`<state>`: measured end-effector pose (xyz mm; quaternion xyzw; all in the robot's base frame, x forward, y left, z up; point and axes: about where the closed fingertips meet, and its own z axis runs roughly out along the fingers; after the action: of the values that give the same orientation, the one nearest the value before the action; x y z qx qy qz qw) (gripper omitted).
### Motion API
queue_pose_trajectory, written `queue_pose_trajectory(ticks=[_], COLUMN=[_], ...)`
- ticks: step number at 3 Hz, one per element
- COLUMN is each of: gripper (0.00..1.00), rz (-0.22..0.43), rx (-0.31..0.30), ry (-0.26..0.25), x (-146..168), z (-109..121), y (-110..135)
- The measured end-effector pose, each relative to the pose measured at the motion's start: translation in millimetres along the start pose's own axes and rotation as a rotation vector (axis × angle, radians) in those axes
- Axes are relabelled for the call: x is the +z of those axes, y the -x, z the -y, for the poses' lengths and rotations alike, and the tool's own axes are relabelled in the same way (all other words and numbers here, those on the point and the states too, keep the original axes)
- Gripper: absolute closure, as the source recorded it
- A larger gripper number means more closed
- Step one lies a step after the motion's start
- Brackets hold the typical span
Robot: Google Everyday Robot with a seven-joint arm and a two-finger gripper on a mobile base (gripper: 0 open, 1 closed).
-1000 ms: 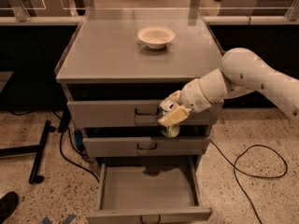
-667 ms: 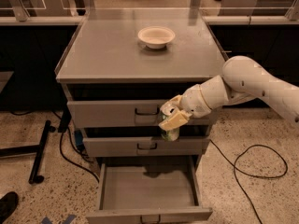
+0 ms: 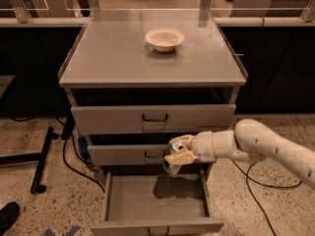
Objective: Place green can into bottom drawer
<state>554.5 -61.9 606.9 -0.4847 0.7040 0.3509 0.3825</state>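
My gripper (image 3: 178,153) is shut on the green can (image 3: 173,165), whose silver top shows between the fingers. It holds the can in the air in front of the middle drawer, above the back right of the open bottom drawer (image 3: 155,196). The can's shadow falls on the drawer's flat grey floor. My white arm (image 3: 256,144) reaches in from the right. The can is above the drawer floor, not touching it.
A white bowl (image 3: 164,38) sits on the cabinet top (image 3: 113,58). The top drawer (image 3: 152,117) and middle drawer (image 3: 128,154) are slightly pulled out. Cables and a black stand foot (image 3: 42,161) lie on the floor to the left.
My arm and gripper have moved down with the can, from the level of the top drawer to just above the open bottom drawer.
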Motion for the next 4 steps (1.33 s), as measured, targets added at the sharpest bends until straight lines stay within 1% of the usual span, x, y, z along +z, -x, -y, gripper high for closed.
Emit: queue_pose_trajectory(ticks=[1, 2, 3, 4], gripper=[1.0, 1.0, 1.0, 1.0], rz=[0.106, 0.192, 0.22, 0.175], rx=[0.143, 0.284, 0.421, 0.547], ry=[-0.083, -0.165, -0.199, -0.194], x=[40, 79, 123, 162], z=[13, 35, 53, 61], y=[-66, -122, -175, -231])
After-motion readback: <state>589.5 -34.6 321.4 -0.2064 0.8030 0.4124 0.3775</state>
